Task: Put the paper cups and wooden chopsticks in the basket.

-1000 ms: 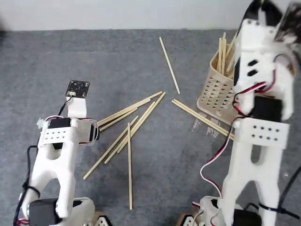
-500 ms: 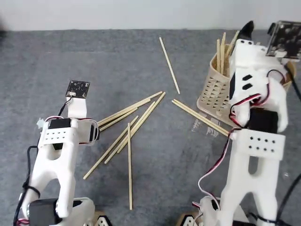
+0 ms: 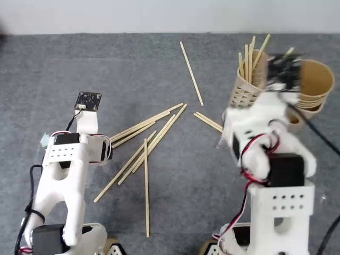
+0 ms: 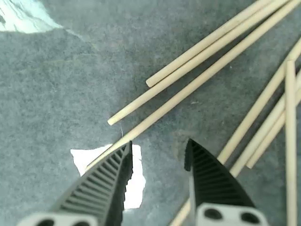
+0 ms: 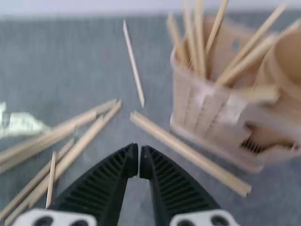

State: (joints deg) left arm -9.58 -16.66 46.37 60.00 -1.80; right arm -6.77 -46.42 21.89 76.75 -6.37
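My left pincer [image 4: 159,146] is released, its jaws spread and empty, low over the grey worktop [image 4: 56,80]. Under it lie the near-left ends of a loose heap of chopsticks [image 4: 225,35]. One of them runs slantwise beneath the gap between the jaws, and I cannot tell whether a jaw touches it. A white scrap [image 4: 136,179] lies flat on the worktop beside one jaw.

My right pincer [image 5: 139,153] is clenched, jaws pressed together with nothing between them, above the worktop on the near side of the basket [image 5: 211,110]. Between this pincer and the basket lies a pair of chopsticks [image 5: 188,153], side by side and touching, slanting toward the basket's near wall.

The basket stands at the far right of the worktop. Several standing chopsticks [image 5: 200,37] lean in its left part, their tips fanning above the rim. The paper cups [image 3: 313,85], nested one in another, are at its right end, seemingly within its walls. Left of the basket, farther off, a single chopstick [image 5: 133,61] lies alone, apart from the rest.

The heap spreads over the middle of the worktop between my two arms, fanning from near-left to far-right. One long stick [image 3: 146,186] there points straight from near to far.
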